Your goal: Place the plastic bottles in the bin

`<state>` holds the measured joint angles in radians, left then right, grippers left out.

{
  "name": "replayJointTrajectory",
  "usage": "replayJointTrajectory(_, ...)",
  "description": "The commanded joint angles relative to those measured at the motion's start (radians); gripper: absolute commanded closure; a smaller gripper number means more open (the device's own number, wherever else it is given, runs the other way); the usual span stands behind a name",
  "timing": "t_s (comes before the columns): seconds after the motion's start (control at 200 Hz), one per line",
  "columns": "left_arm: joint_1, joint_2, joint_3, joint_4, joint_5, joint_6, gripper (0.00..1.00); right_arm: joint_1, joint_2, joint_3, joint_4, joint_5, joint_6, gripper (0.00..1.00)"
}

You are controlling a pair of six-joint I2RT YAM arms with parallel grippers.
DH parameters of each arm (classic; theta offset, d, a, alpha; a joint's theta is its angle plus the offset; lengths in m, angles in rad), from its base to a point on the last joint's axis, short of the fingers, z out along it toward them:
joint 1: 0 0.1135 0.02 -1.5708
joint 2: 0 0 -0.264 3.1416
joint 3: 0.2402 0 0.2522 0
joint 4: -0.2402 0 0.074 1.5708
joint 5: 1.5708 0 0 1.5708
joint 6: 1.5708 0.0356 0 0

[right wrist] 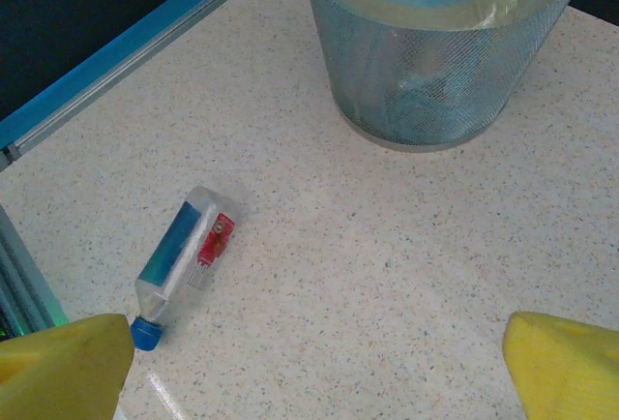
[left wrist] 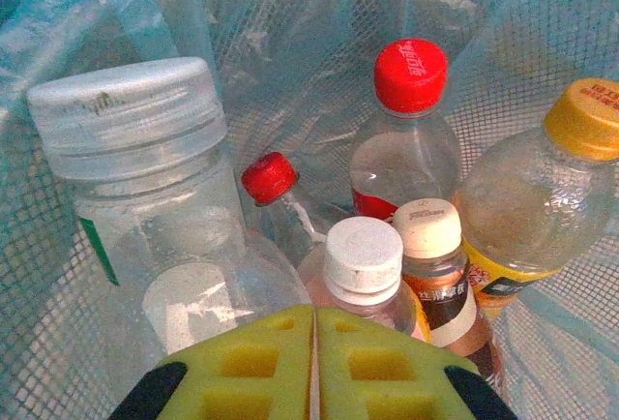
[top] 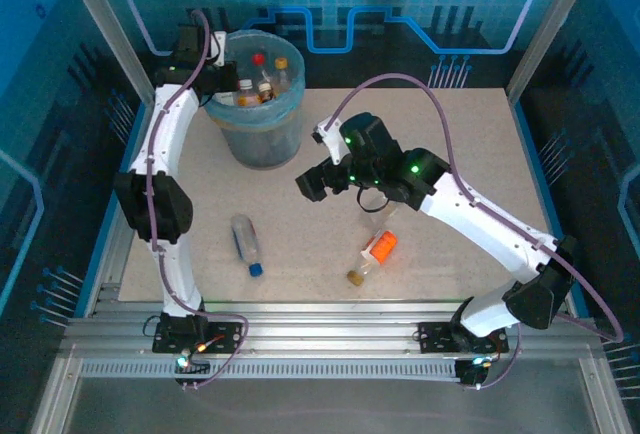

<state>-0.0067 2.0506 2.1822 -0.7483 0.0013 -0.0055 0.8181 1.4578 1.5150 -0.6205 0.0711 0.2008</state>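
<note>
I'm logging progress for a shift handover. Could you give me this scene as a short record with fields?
bin: upright, far left of the table
inside bin: six bottles visible
on table: blue-capped bottle and orange-labelled bottle, both lying down
left end effector: shut, empty, above the bottles in the bin
right end effector: open, empty, above the table
task status: two bottles left to bin

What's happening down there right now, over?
Left claw shut, empty, at bin. Right claw open above table. Blue-cap bottle, orange-label bottle lying outside. Nothing blocking.
</note>
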Motion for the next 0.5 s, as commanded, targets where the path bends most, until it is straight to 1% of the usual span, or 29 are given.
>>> replayJointTrajectory(0.0,-0.001,0.023,0.072,-0.045,0.046,-0.029,0.89,0.015,-0.025,-0.004,0.0,-0.001,0.009,0.01)
replayJointTrajectory(0.135,-0.001,0.007,0.129,-0.047,0.093,-0.06,0.89,0.014,-0.026,0.0,-0.013,0.022,0.017,0.01)
replayJointTrajectory(0.23,-0.006,-0.035,0.142,-0.027,0.131,-0.092,0.89,0.007,-0.025,0.013,-0.063,0.129,0.064,0.01)
replayJointTrajectory(0.3,-0.024,-0.082,0.135,-0.005,0.135,-0.097,0.85,-0.018,-0.031,0.014,-0.12,0.188,0.133,0.0)
replayJointTrajectory(0.415,-0.084,-0.174,0.075,0.04,0.146,-0.063,0.79,-0.073,-0.069,-0.046,-0.207,0.242,0.262,0.0)
replayJointTrajectory(0.495,-0.143,-0.264,-0.046,0.11,0.153,-0.001,0.76,-0.092,-0.114,-0.122,-0.242,0.251,0.288,0.0)
